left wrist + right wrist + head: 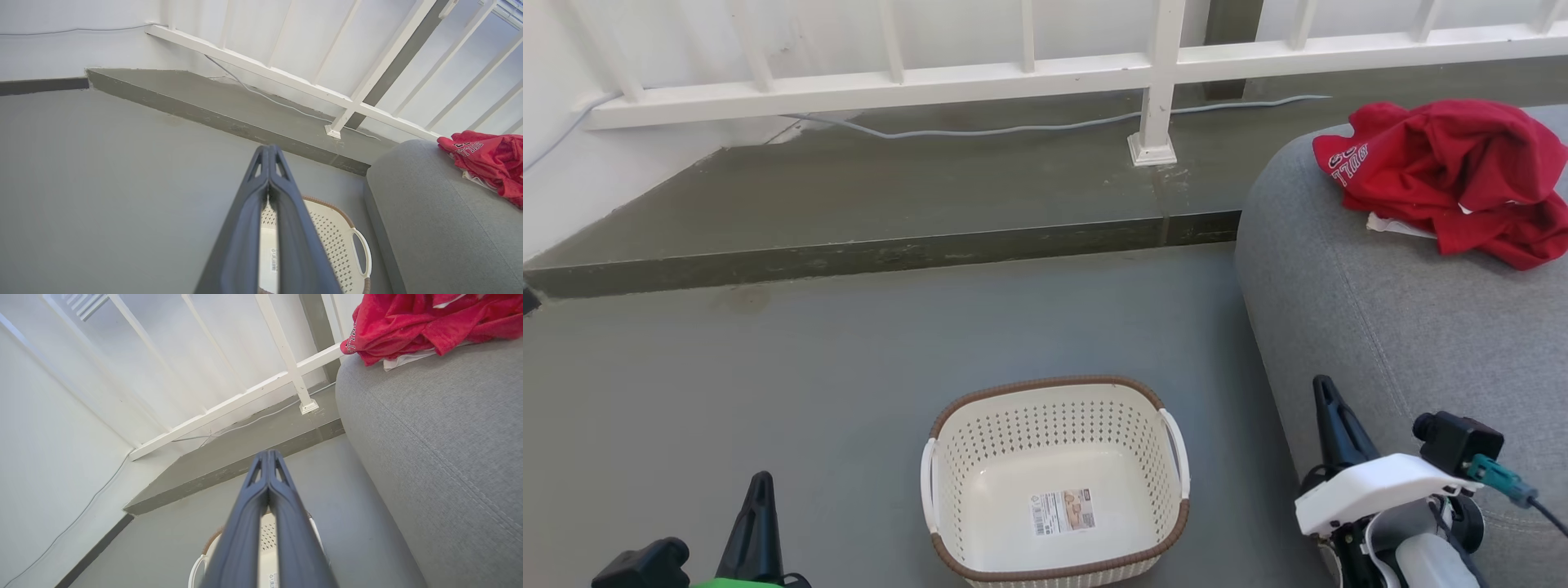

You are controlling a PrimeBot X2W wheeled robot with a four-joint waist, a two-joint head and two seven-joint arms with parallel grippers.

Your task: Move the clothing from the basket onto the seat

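My left pincer (pixel 269 152) is clenched on nothing, its two fingers pressed together at the tips; my right pincer (pixel 268 455) is clenched the same way, bare; that makes two pincers, both empty. In the head view they sit low at either side of the basket (pixel 1045 382), the right one over the seat's left part.

The head view gives me the basket's whole bottom, with nothing in it but one label sticker (pixel 1062 511), and its two white side handles. My left wrist view gives one perforated wall and one handle past my fingers. My right wrist view gives a sliver of the basket between and beside the fingers.

The clothing (pixel 1454 171) lies in one crumpled red heap on the seat's far end, well apart from the basket. I cannot tell how many garments are in it. The head and left wrist views catch white lettering on its edge, and the right wrist view catches a white layer under the red.

One basket and one seat stand on the grey floor (pixel 768 367); beyond, one raised ledge (pixel 890 196) carries one pale cable (pixel 1045 126) and a white railing (pixel 1013 77).
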